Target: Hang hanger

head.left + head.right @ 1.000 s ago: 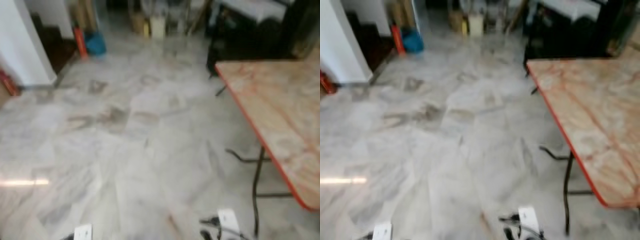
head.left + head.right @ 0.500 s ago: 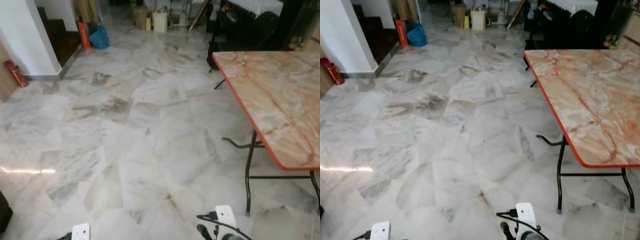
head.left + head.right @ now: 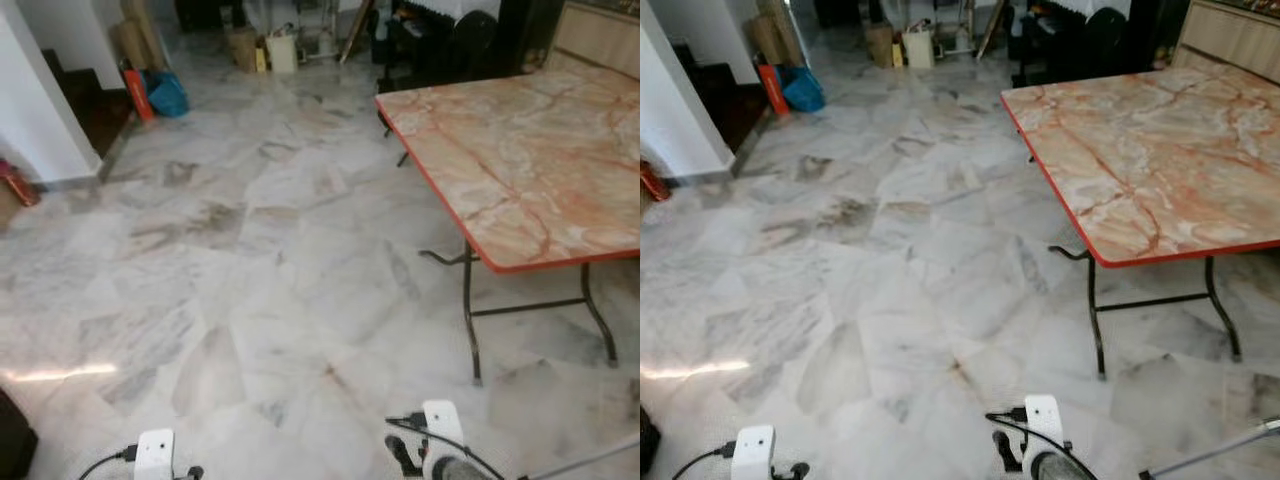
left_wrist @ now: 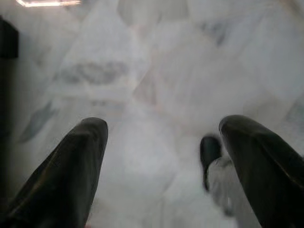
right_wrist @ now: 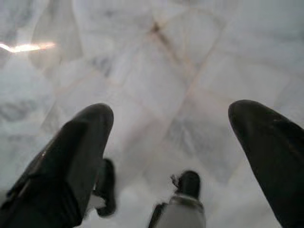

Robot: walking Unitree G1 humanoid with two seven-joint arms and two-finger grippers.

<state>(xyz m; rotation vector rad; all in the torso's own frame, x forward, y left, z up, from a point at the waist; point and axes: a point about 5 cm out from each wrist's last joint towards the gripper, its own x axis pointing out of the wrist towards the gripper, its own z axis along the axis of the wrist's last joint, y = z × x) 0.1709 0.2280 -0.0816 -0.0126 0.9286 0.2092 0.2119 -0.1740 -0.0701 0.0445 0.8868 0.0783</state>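
Both arms hang low at the bottom of the eye views, the left arm [image 3: 155, 455] and the right arm [image 3: 440, 455] showing as white wrist blocks with cables. In the left wrist view my left gripper [image 4: 164, 128] is open over pale marble floor, with nothing between its black fingers [image 4: 71, 166]. The right wrist view has my right gripper [image 5: 171, 114] open as well, empty above the floor. A thin grey rod [image 3: 590, 460] crosses the bottom right corner; what it belongs to I cannot tell.
A folding table [image 3: 520, 170] with an orange marbled top, red edge and black legs [image 3: 468, 320] stands at the right. A white wall corner [image 3: 40, 100] is at the left, with a blue bag [image 3: 165, 95] and boxes [image 3: 265, 50] at the back. Open marble floor [image 3: 260, 280] lies ahead.
The camera has moved and the blur has gone: the table now sits further left with more of its top and legs in view. Both arms still hang low.
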